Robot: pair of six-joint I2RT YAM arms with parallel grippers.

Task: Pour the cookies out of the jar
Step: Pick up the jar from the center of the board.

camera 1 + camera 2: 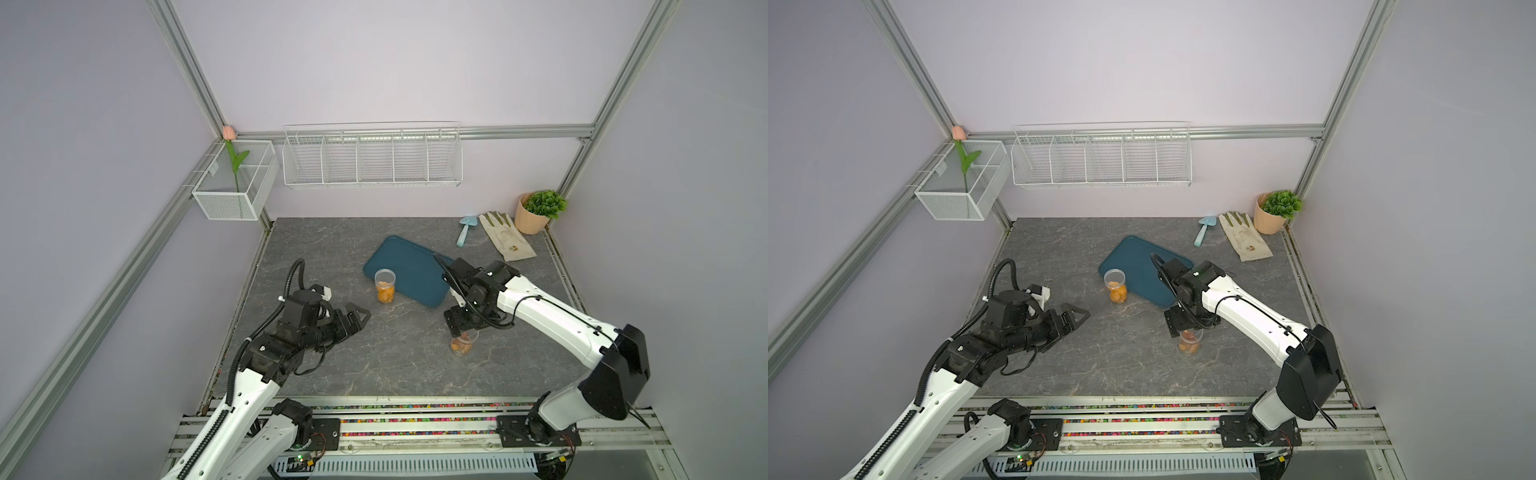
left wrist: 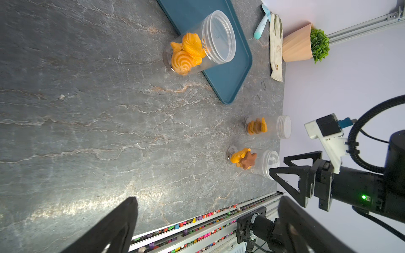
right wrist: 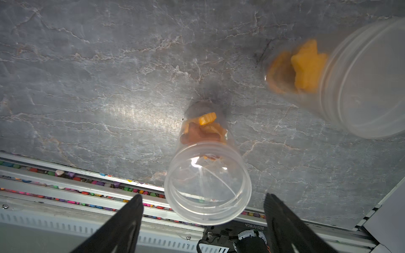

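Note:
Three clear, lidless jars stand upright on the grey stone table. The jar (image 3: pixel 206 166) holding orange cookies (image 3: pixel 208 119) and a brown star (image 2: pixel 248 161) sits directly below my right gripper (image 3: pixel 203 197), which is open with a finger on either side of its rim and apart from it; in both top views the arm partly covers this jar (image 1: pixel 463 347) (image 1: pixel 1190 345). A second small jar (image 2: pixel 268 127) stands close beside it. A jar (image 1: pixel 384 286) of orange swirl cookies (image 2: pixel 186 54) stands at the tray's near edge. My left gripper (image 1: pixel 359 316) (image 2: pixel 208 199) hovers open and empty at the left.
A teal tray (image 1: pixel 409 259) lies mid-table behind the jars. A blue trowel (image 1: pixel 465 230), a glove (image 1: pixel 505 237) and a potted plant (image 1: pixel 536 212) sit at the back right. Wire baskets (image 1: pixel 372 158) hang on the wall. A rail of coloured pebbles (image 1: pixel 395 405) borders the front edge.

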